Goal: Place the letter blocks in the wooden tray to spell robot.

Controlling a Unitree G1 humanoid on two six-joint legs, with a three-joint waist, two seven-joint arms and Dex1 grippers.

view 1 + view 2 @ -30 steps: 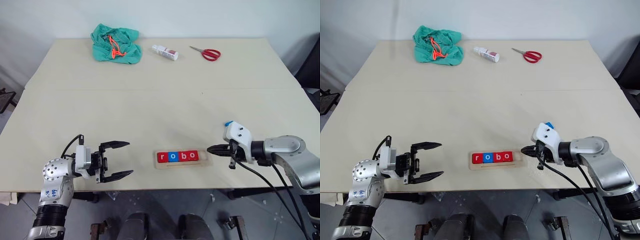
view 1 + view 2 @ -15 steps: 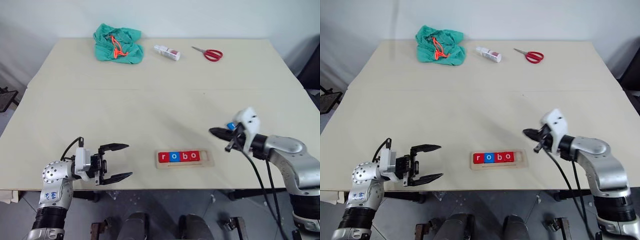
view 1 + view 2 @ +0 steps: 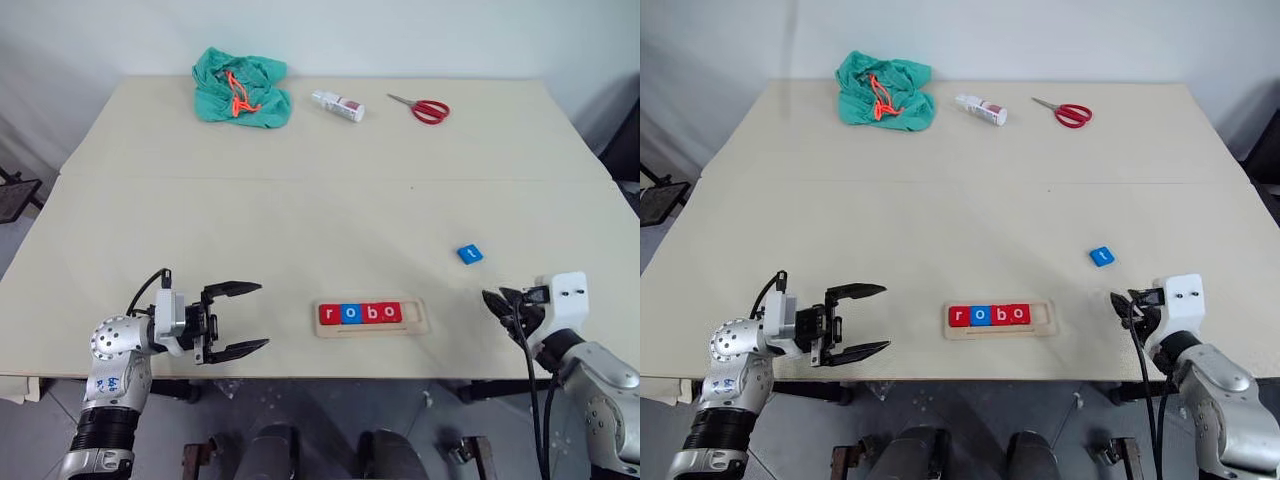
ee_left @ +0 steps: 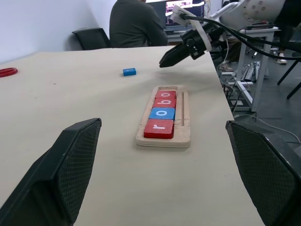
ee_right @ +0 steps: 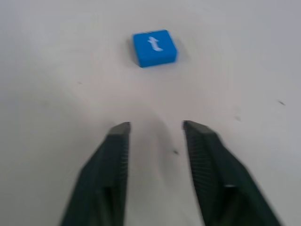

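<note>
Four letter blocks (image 3: 360, 313) — r, o, b, o — sit in the wooden tray (image 3: 421, 317) near the tabletop's (image 3: 300, 220) front edge; the blue t block (image 3: 470, 254) lies loose to its right. Right claw (image 5: 154, 127) spread, empty, facing the t — left claw (image 3: 243, 318) spread wide, empty
</note>
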